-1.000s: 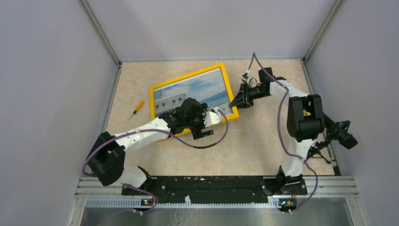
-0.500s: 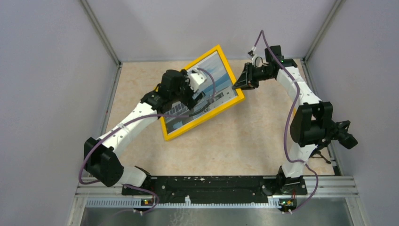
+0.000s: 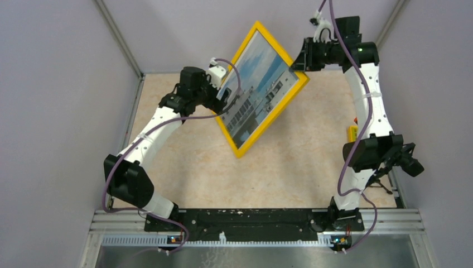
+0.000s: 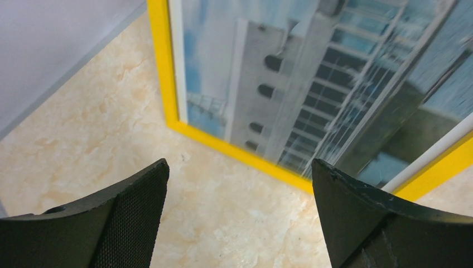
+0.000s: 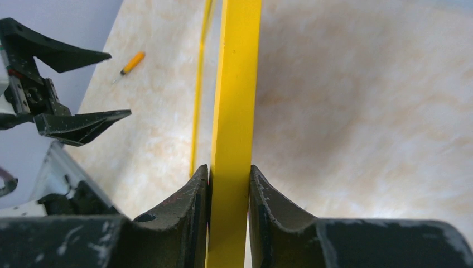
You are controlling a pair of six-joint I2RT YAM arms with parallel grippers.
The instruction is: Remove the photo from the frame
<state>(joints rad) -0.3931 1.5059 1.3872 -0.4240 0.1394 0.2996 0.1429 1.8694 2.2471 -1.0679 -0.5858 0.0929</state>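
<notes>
The right gripper (image 5: pixel 228 177) pinches just the thin yellow edge of the raised, tilted frame (image 5: pixel 237 84), photo (image 4: pixel 312 84) inside, while the left gripper (image 4: pixel 240 165) gapes wide and empty just short of the picture face, so the frame could swivel between those two fingers or slip and drop.

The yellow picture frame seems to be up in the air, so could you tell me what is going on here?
The right gripper has its jaws closed on the yellow edge of the frame and holds it tilted steeply over the table. The left gripper faces the front of the frame with its jaws wide open, holding nothing. The photo is not yet out of the frame.
</notes>
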